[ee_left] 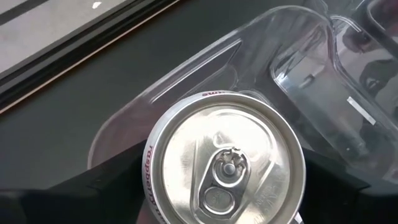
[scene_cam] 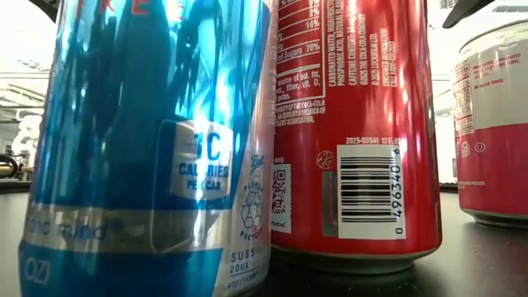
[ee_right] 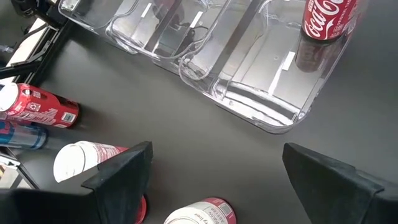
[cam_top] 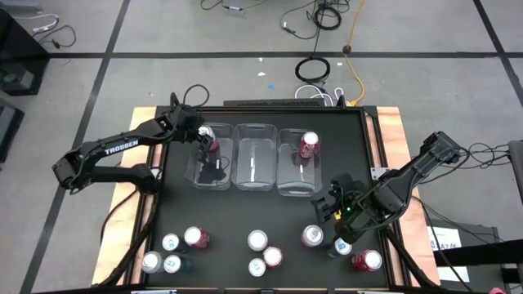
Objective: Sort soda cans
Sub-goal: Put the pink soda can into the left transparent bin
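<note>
My left gripper (cam_top: 206,142) hovers over the left clear bin (cam_top: 214,175), shut on a pale can with pink lettering (ee_left: 225,165). A red cola can (cam_top: 309,145) stands upright in the right bin (ee_right: 273,87). The middle bin (cam_top: 255,155) holds nothing. Several red, pink and silver-blue cans (cam_top: 196,238) stand in a row near the table's near edge. My right gripper (cam_top: 328,208) is open above the table near a pink can (cam_top: 312,237). In its wrist view its fingers (ee_right: 121,171) stand wide apart over that can (ee_right: 199,213). My left gripper pinches the pale can by its upper side wall (ee_left: 152,186), just under the silver top, one finger (ee_left: 106,186) on each side. The fingers come from above, pointing down, and the can is upright. The can hides its own base, so whether it rests on the bin floor does not show.
The three clear bins sit side by side at the table's middle. In the low view a silver-blue can (scene_cam: 140,148), a red can (scene_cam: 355,124) and a pink can (scene_cam: 495,124) fill the picture. Bare black table (cam_top: 270,212) lies between bins and can row. Cables lie on the floor beyond the table.
</note>
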Action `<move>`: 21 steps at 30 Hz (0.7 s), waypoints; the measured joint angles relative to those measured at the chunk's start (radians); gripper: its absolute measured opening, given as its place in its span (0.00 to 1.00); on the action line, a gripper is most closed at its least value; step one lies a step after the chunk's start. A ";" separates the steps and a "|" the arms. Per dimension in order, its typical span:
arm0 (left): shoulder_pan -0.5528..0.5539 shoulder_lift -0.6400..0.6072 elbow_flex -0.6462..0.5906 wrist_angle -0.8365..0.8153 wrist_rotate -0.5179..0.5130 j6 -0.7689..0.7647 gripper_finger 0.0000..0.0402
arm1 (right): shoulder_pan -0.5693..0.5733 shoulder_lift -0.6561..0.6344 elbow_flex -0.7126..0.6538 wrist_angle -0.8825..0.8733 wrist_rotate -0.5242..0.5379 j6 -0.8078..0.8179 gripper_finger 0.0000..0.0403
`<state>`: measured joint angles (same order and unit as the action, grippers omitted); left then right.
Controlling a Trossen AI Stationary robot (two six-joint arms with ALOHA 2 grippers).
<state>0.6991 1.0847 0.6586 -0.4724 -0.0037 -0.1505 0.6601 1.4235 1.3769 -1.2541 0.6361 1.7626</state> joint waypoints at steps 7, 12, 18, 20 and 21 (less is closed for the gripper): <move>0.000 0.000 0.000 0.001 -0.004 0.000 0.86 | 0.000 0.000 0.000 0.000 0.000 0.006 0.88; 0.000 0.000 -0.026 0.014 -0.004 0.000 0.86 | 0.000 0.000 0.000 0.000 0.000 0.006 0.88; 0.000 -0.001 -0.031 0.026 -0.004 0.000 0.86 | 0.000 0.000 0.000 0.000 0.000 0.006 0.88; 0.000 -0.001 -0.032 0.026 -0.004 0.000 0.86 | 0.000 0.000 0.000 0.000 0.000 0.006 0.88; 0.000 -0.001 -0.032 0.026 -0.004 0.000 0.86 | 0.000 0.000 0.000 0.000 0.000 0.006 0.88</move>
<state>0.6991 1.0840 0.6270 -0.4465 -0.0082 -0.1505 0.6601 1.4235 1.3769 -1.2541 0.6361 1.7691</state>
